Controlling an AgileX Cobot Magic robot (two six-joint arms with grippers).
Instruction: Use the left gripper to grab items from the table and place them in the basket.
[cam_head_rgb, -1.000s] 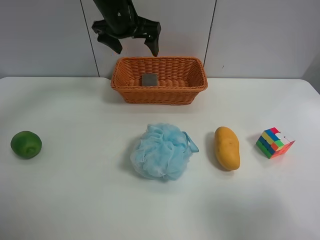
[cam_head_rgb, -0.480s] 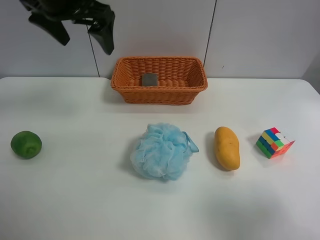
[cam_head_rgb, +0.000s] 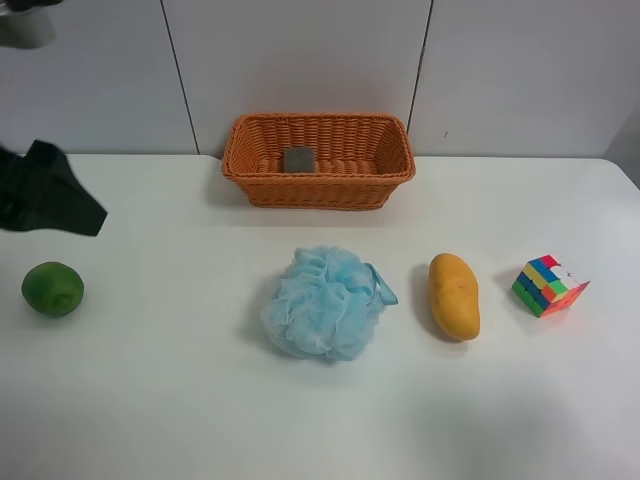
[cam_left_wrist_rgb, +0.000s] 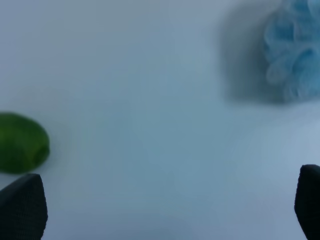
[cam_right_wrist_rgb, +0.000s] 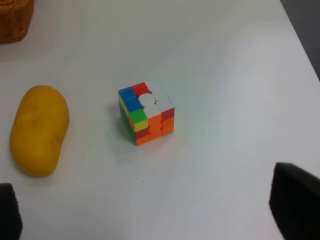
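Observation:
The orange-brown wicker basket (cam_head_rgb: 318, 188) stands at the back of the white table (cam_head_rgb: 170, 400) with the grey block (cam_head_rgb: 299, 159) inside it. The green fruit (cam_head_rgb: 52, 289) lies at the exterior high view's far left. The light-blue pouf (cam_head_rgb: 325, 303), the mango (cam_head_rgb: 454, 296) and the puzzle cube (cam_head_rgb: 549, 285) lie in a row towards that view's right. My left gripper (cam_head_rgb: 52, 198) hangs just behind and above the green fruit, partly cut off by the frame edge. In the left wrist view the left gripper (cam_left_wrist_rgb: 165, 210) is open and empty, with the fruit (cam_left_wrist_rgb: 20, 142) and the pouf (cam_left_wrist_rgb: 295, 55) below it.
My right gripper (cam_right_wrist_rgb: 150, 210) is open and empty above the table, with the cube (cam_right_wrist_rgb: 146, 113) and the mango (cam_right_wrist_rgb: 39, 129) beyond it and a basket corner (cam_right_wrist_rgb: 12, 20) further off. A grey panelled wall (cam_head_rgb: 300, 60) rises behind the basket. The table's edge (cam_right_wrist_rgb: 300, 40) runs beside the cube.
My left gripper has swung from above the basket towards the exterior high view's left, and now hangs near the green fruit. The items have not moved.

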